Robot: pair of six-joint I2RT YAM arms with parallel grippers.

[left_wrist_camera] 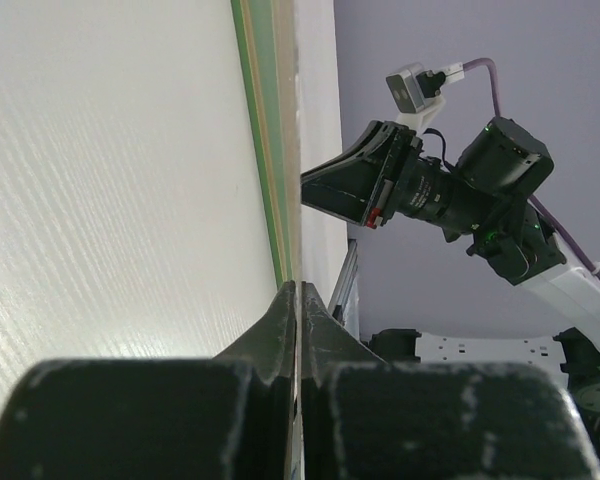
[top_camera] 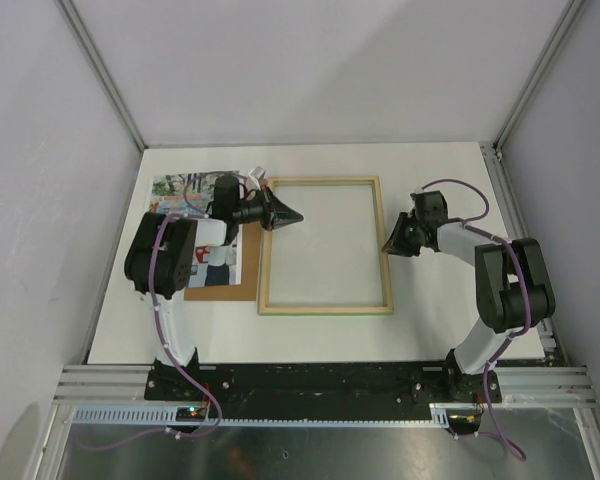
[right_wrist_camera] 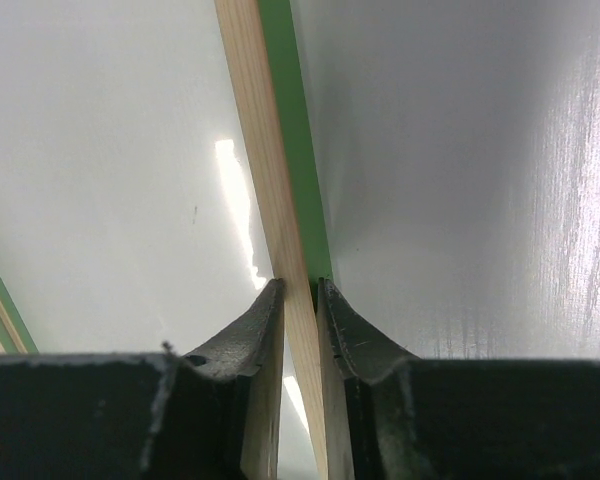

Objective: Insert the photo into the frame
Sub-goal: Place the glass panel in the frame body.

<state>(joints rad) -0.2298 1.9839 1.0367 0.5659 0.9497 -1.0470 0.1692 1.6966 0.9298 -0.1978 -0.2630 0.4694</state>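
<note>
We see the thin rectangular frame (top_camera: 325, 304), pale wood back up, lying mid-table with its long axis pointing away from us, our right gripper (top_camera: 390, 245) clamped on its right rail, our left gripper (top_camera: 295, 216) above its opening with jaws almost together, hold unclear, and the white-edged colour photo (top_camera: 175, 188) just left beneath the left arm.

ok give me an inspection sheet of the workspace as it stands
surface: white table, no marks seen
job's things: frame flat mid-table, wood back up; photo left of it, on backing board
clutter: nothing seen
end effectors: left end effector shut above frame's opening; right end effector shut on its right rail
cables: purple cables in loose loops
surroundings: white walls, aluminium posts
</note>
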